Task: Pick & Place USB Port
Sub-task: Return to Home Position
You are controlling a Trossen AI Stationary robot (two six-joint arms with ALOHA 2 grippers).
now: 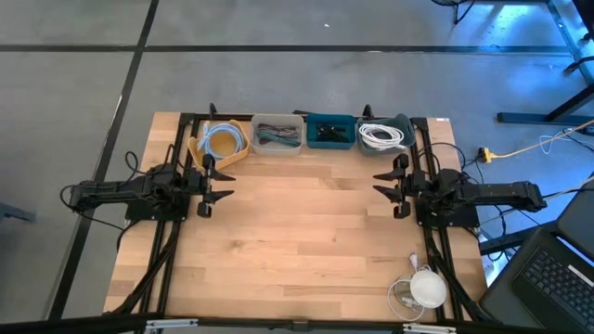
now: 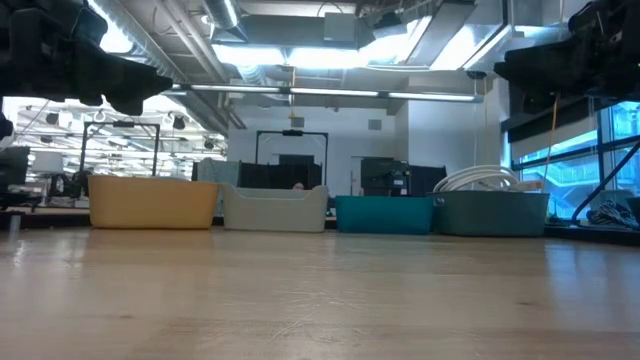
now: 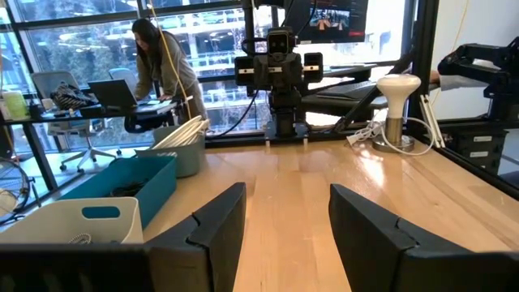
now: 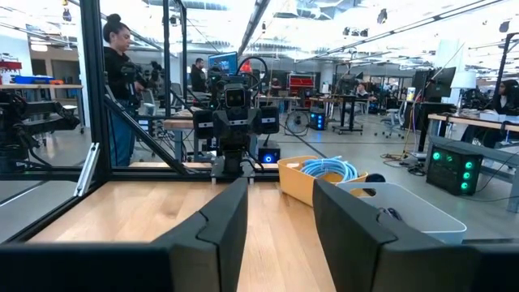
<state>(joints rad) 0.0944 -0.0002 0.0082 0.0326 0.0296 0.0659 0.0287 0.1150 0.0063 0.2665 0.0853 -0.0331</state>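
Observation:
Four bins stand in a row at the table's far edge: a yellow bin (image 1: 221, 143) with a blue cable, a grey-white bin (image 1: 277, 135) with dark cables, a teal bin (image 1: 330, 132) with dark parts, and a grey bin (image 1: 385, 134) with a white cable. I cannot pick out a USB port in any view. My left gripper (image 1: 219, 184) is open and empty at the table's left, above the wood. My right gripper (image 1: 388, 184) is open and empty at the table's right. Both face each other across the table.
A white round device with a cable (image 1: 425, 288) lies at the table's near right corner. Black frame rails (image 1: 176, 241) run along both sides. The wooden top (image 1: 306, 241) between the grippers is bare. People stand in the room beyond the table.

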